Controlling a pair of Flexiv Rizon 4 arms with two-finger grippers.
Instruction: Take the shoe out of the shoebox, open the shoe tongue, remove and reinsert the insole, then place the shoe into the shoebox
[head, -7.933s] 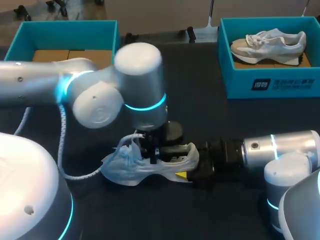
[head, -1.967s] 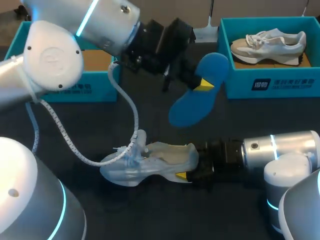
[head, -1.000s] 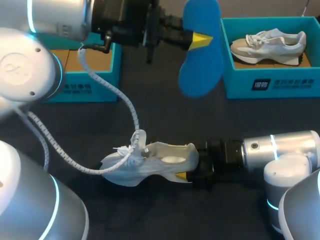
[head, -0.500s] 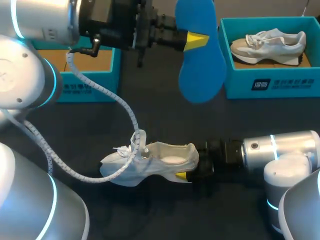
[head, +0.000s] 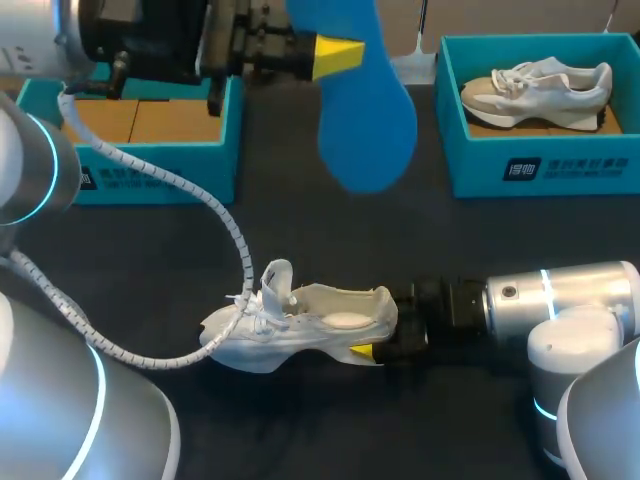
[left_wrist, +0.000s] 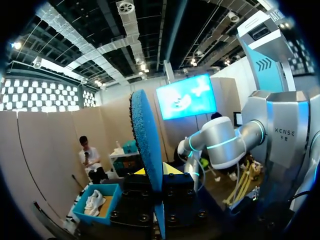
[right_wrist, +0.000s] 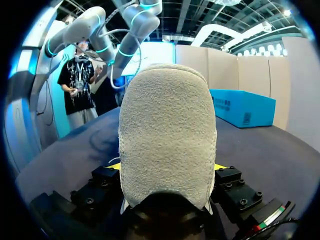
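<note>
2 grips: left fingers (head: 335, 55) pinch insole (head: 368, 120); right fingers (head: 362, 351) clamp shoe (head: 300, 325) heel.

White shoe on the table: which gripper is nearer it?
Right. The right gripper grips the heel of the white shoe; the left gripper holds the blue insole up, well away.

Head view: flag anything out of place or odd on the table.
The blue insole is out of the shoe, held in the air by the left gripper; that fits the task. Odder: the left arm's white cable hangs right by the shoe's raised tongue and could snag.
</note>
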